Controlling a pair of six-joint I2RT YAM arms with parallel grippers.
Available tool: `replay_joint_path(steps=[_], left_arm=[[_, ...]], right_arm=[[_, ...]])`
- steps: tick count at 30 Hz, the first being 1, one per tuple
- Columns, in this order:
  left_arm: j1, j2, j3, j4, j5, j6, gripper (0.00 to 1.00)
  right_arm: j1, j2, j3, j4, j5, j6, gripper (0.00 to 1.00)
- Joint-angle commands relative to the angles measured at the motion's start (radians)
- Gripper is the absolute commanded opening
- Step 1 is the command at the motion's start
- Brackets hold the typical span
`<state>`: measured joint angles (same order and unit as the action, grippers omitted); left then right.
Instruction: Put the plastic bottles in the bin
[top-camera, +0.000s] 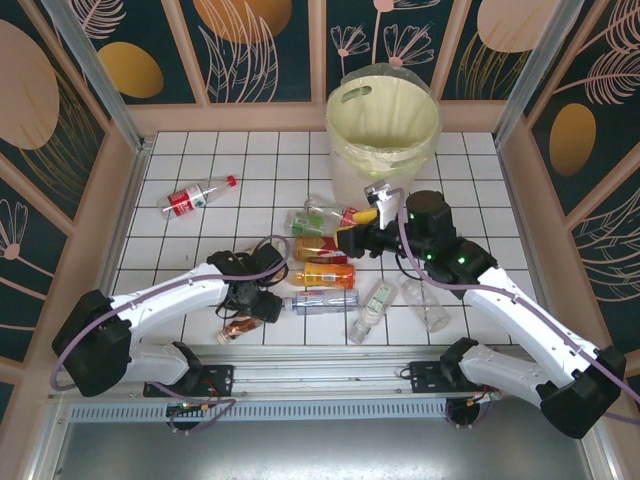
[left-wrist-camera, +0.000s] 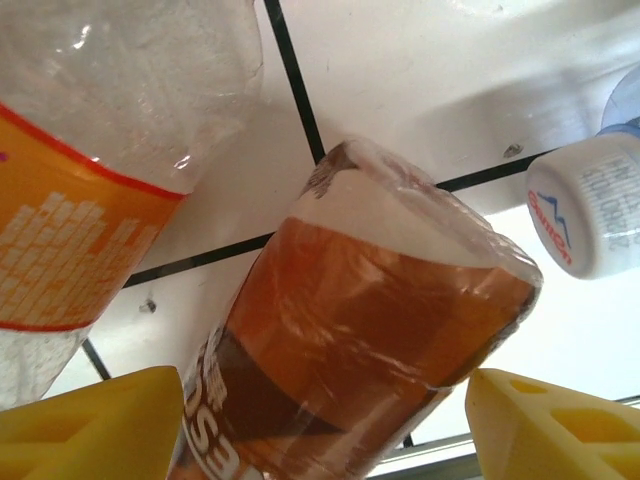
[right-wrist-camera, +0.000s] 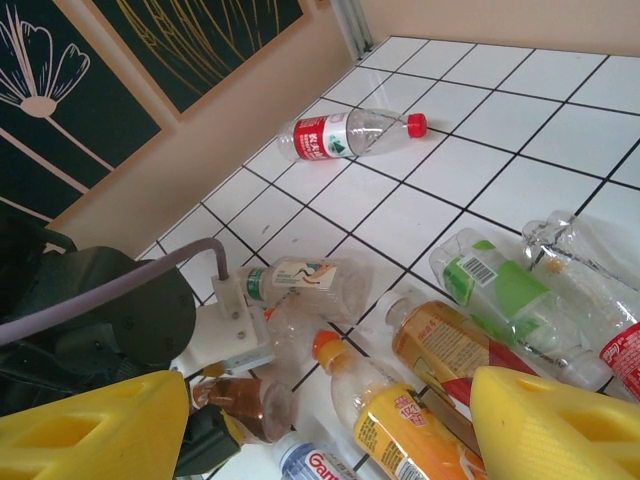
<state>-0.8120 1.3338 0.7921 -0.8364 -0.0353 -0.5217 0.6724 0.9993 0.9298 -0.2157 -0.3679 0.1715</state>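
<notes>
Left gripper (left-wrist-camera: 325, 430): yellow fingers straddle a small amber plastic bottle (left-wrist-camera: 380, 320) lying on the white tiled table (top-camera: 180, 250); cannot tell if they grip it. Right gripper (right-wrist-camera: 330, 430): jaws apart, holding nothing, above the cluster of plastic bottles (top-camera: 325, 272). Large round white bin with pale yellow-green liner (top-camera: 345, 175) stands at the far edge; 1 clear red-capped bottle (top-camera: 198, 198) lies well apart, far left

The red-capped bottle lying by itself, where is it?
In the top view the red-capped bottle lies on the far left tiles, apart from the other bottles, left of the bin.
</notes>
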Motion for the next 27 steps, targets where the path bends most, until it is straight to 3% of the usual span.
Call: replay_joint_path(steps=[1,16,23,27], left_arm=[[-0.005,0.020,-0.012,0.038,0.005,-0.006,0.75],[-0.007,0.066,-0.048,0.121,0.032,-0.021,0.73],[-0.006,0.058,-0.023,0.125,0.014,-0.025,0.55],[-0.007,0.050,0.029,0.106,0.004,-0.029,0.53]], right_arm=[[0.011,-0.023,-0.010,0.028,0.007,0.013,0.75],[0.016,-0.041,-0.021,0.014,0.025,0.015,0.75],[0.016,-0.044,-0.029,0.022,0.028,0.019,0.75],[0.018,-0.043,-0.037,0.027,0.026,0.022,0.75]])
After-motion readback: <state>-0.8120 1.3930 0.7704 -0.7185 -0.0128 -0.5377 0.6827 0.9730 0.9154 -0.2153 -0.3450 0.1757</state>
